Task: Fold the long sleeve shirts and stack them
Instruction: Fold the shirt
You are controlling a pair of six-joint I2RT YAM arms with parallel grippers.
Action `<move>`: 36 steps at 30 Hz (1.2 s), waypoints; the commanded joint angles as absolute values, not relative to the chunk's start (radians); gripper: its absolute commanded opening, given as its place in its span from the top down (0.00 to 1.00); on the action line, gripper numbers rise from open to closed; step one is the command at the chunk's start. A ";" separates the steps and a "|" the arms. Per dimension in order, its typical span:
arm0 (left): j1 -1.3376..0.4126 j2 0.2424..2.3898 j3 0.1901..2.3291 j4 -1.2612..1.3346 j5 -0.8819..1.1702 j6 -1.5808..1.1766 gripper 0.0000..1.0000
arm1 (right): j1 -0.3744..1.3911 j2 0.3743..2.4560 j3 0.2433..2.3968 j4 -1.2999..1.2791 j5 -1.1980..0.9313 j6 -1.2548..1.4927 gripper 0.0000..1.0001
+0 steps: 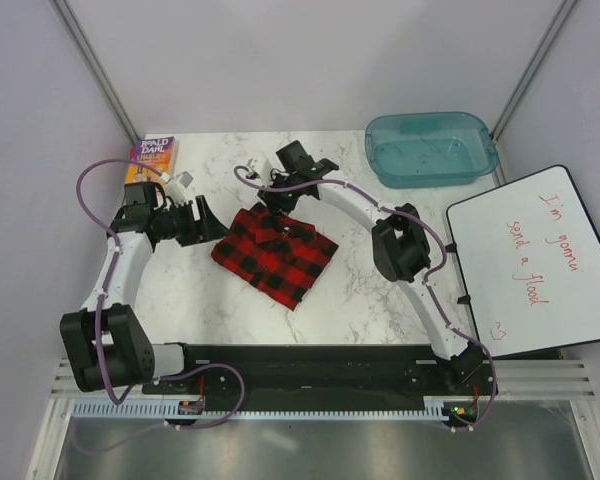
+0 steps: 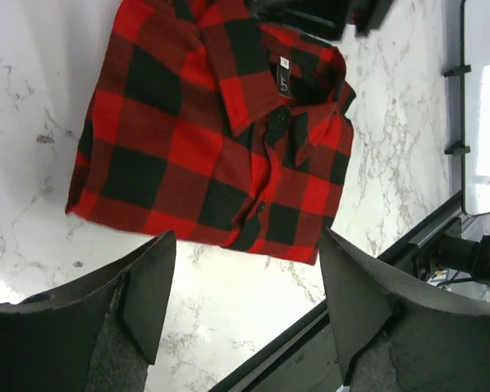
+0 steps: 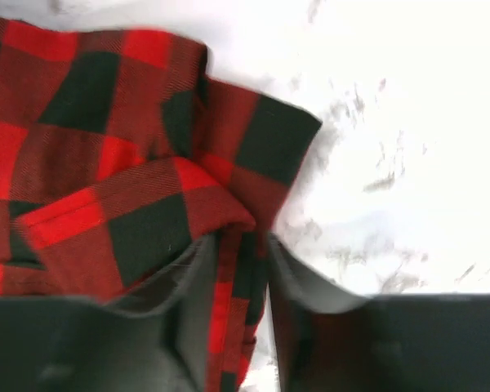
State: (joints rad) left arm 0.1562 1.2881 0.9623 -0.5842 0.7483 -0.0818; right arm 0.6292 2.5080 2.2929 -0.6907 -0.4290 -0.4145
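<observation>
Where the right claw (image 3: 239, 245) comes down on the folded shirt (image 3: 106, 163), its two fingers (image 3: 192, 286) are slightly apart and opening, with no red-and-black check fabric nipped between them. The cloth lies loose below them, and the rest of the corner lies on the white marbled desk (image 3: 408, 122). From above, the right claw (image 1: 270, 203) reaches in from the far side, its arm arching over from the right base. It meets the shirt (image 1: 275, 255) at the corner that points away from the bases.

Over on the other side, the left claw (image 1: 218, 226) sits well above the desk (image 1: 370, 290), just beside the shirt's left corner, and I can't make out any contact with the fabric. Its own camera shows the left claw (image 2: 249, 302) spread wide. Only bare marble lies between its fingers (image 2: 143, 302), and the shirt (image 2: 204, 139) lies just beyond the tips.

The shirt itself is a single compact bundle near the middle of the desk, turned like a diamond to the arms. It lies collar side up, with a small label in the neck and dark buttons down the front.

Farther out, a colourful book (image 1: 152, 158) lies flat at the far left corner, well apart from the fabric. A see-through blue-green tub (image 1: 430, 147) stands at the far right. A whiteboard (image 1: 530, 260) with red handwriting sits along the right edge.
</observation>
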 commanded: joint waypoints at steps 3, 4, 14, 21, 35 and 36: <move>0.163 1.448 1.014 -0.464 0.700 -0.083 0.33 | 0.580 2.241 2.165 -0.492 -0.359 -0.502 0.48; 0.163 1.480 1.043 -0.456 0.690 -0.077 0.35 | 0.556 2.217 2.125 -0.489 -0.353 -0.473 0.46; 0.144 1.779 1.178 -0.615 0.584 -0.002 0.51 | 0.492 1.893 1.683 -0.612 -0.523 -0.166 0.48; 0.118 1.752 1.053 -0.690 0.627 -0.031 0.93 | 0.502 1.874 1.431 -0.617 -0.638 -0.086 0.60; 0.113 1.508 0.986 -0.700 0.646 -0.118 0.76 | 0.446 2.217 1.834 -0.632 -0.334 -0.195 0.67; 0.129 1.512 1.000 -0.655 0.652 -0.115 0.70 | 0.443 2.217 1.845 -0.634 -0.330 -0.202 0.67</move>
